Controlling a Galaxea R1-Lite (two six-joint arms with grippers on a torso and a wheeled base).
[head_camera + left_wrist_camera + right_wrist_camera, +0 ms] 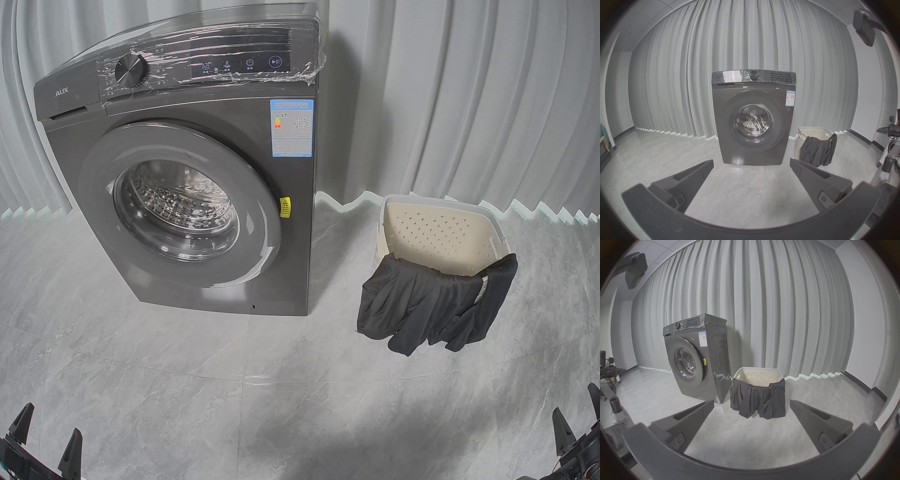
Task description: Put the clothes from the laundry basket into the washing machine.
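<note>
Over the front rim of the laundry basket [437, 201], on the floor just beside the washing machine [187, 187]: dark clothes [431, 300], draped partly inside, mostly hanging outside. Looks soft, light and limp; probably sags long when lifted and may catch on the rim. Better to pinch a thick bunched fold at the rim line, not a loose hanging end. Low at the near edge, well apart from the basket: left fingers [72, 447] and right fingers [559, 431], both spread open, holding nothing. Seems slightly ajar at the round door, so probably needs opening wider first.
</note>
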